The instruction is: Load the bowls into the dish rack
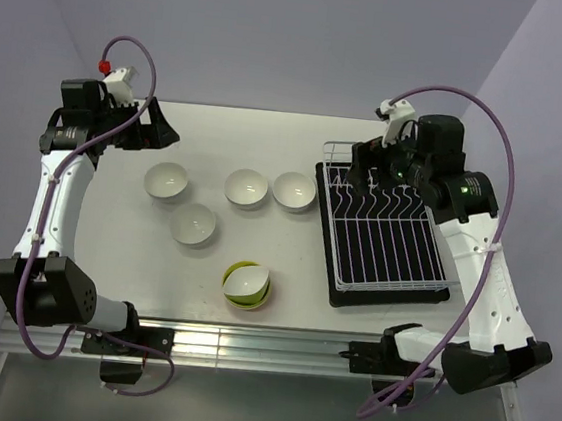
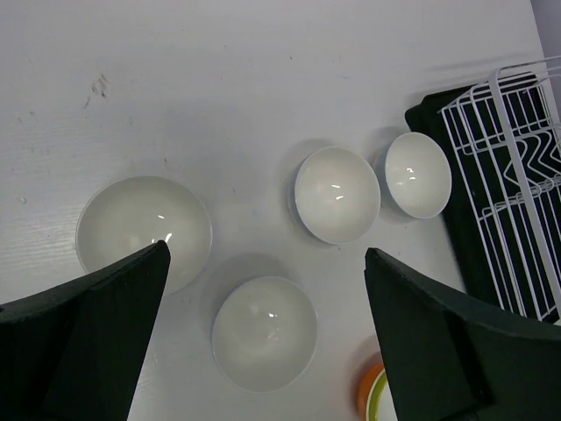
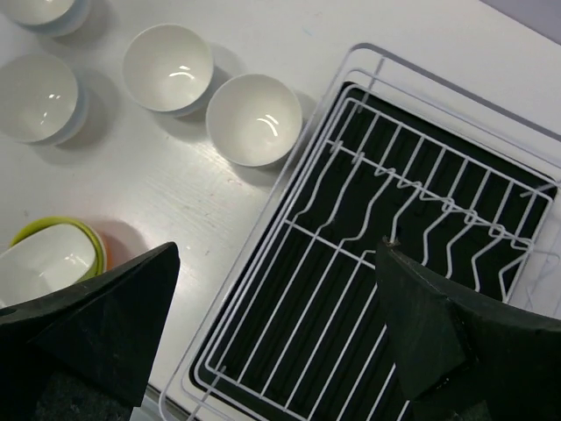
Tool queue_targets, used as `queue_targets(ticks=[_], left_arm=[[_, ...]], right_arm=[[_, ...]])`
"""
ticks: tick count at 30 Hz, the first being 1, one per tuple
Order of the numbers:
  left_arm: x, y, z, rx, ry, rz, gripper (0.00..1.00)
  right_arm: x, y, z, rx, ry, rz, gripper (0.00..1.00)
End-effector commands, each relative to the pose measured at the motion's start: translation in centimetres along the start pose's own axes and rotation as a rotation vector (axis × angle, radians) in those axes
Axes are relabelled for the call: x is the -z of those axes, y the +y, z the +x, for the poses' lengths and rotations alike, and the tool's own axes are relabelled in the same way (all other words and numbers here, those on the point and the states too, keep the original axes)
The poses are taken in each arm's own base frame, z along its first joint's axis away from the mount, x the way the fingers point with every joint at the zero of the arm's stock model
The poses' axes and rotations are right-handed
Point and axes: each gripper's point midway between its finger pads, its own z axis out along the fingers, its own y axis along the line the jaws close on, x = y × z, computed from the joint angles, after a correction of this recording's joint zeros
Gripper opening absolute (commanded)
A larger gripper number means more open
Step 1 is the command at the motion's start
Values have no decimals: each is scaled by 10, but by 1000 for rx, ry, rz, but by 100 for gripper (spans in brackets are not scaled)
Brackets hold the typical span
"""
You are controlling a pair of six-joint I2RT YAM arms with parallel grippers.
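Left gripper (image 2: 265,254) and right gripper (image 3: 277,248) are spread wide, holding nothing. Four white bowls (image 1: 246,188) and a green-orange stack (image 1: 246,285) sit mid-frame on the table (image 1: 219,134), left of the dish rack (image 1: 388,247). They look light, hard, slippery and breakable, so pinch a rim.

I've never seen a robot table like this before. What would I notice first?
Probably the four white bowls standing upright and spread across the middle of the table. Near the front edge sits a colourful stack of bowls, lime green with a bit of orange showing. On the right, the big white dish rack on its black tray has no bowls in it yet.
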Motion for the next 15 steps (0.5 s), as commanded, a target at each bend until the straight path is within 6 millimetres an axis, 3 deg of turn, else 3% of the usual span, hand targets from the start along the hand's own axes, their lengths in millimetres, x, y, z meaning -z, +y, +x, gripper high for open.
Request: queue_targets(ticks=[1,5,9,15], left_arm=[[14,-15,-8,-23,-38,39,99],[9,-20,1,-19,24,98,100],[10,-43,19,-7,114,299,100],[18,-56,23,-33,114,390,99]], right_arm=[[1,23,-2,67,7,-76,99],[-3,80,22,203,79,-333,99],[5,142,48,332,130,-606,99],[10,196,83,501,177,-862,90]])
